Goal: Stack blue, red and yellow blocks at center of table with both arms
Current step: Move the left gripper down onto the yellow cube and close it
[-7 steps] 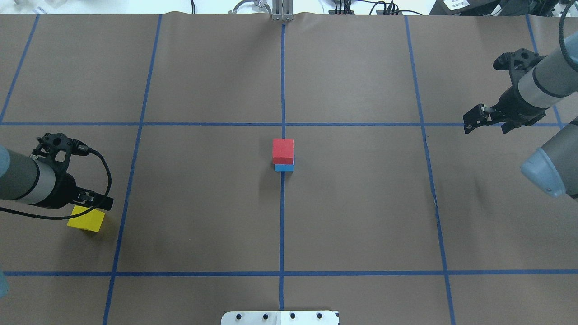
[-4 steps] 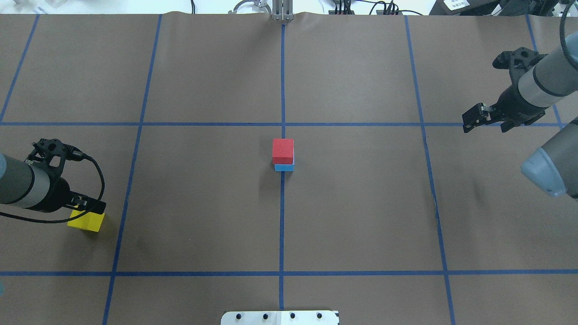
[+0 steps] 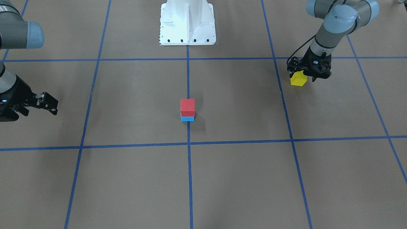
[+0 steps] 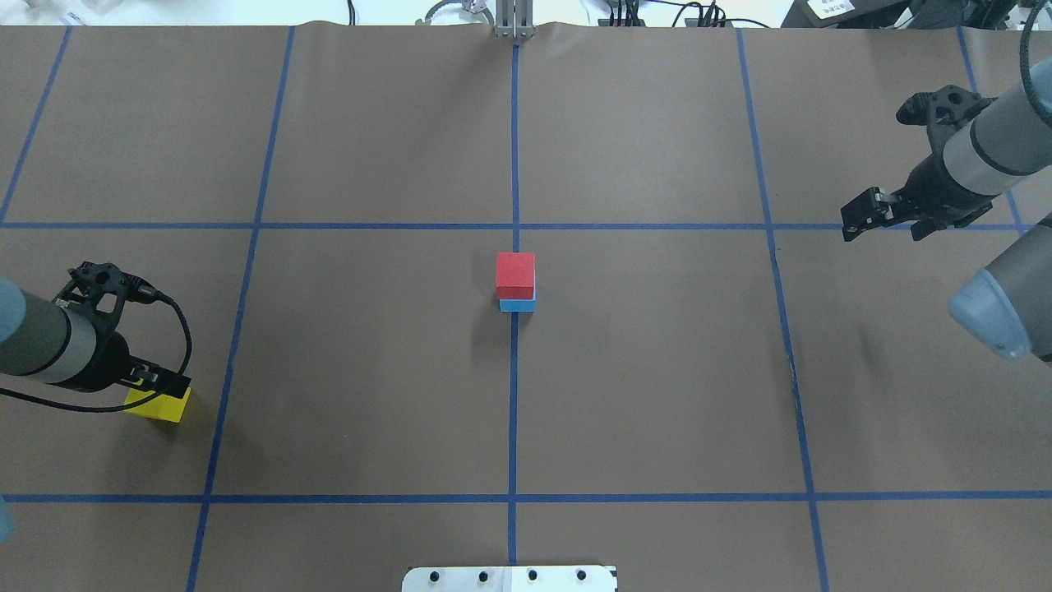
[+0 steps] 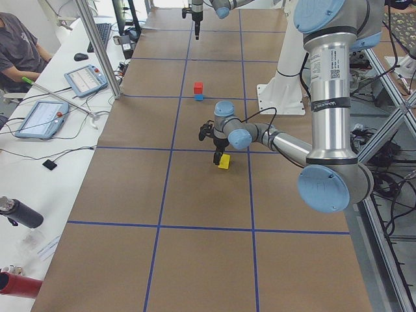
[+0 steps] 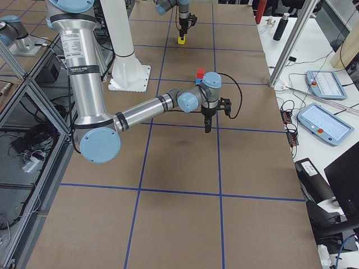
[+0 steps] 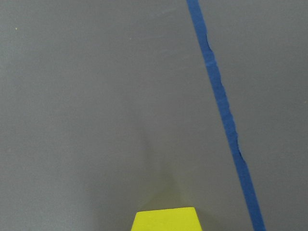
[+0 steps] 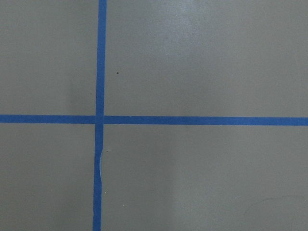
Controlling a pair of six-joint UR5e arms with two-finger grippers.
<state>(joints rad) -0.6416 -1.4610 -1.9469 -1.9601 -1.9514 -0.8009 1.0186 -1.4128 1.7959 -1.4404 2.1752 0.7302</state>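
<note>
Left claw [image 3: 302,76], spread apart, is just above the small matte yellow cube [image 3: 298,80] near the brown tabletop's [image 3: 241,178] left edge. Right claw [image 4: 883,230] is hovering, also spread.

The red block [image 4: 515,274] sits squarely atop the blue block [image 4: 517,305] at the table [image 4: 657,370] centre, the yellow block [image 4: 160,406] upright far left.

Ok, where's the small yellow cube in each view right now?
Front-facing: small matte yellow cube upper right.
Overhead: cube near left edge, below mid-height.
Exterior left: cube centre.
Exterior right: cube top centre.
Left wrist: cube at bottom edge.
Right wrist: not in it.
Shared landmark, exterior views: matte red cube on sky-blue cube.
</note>
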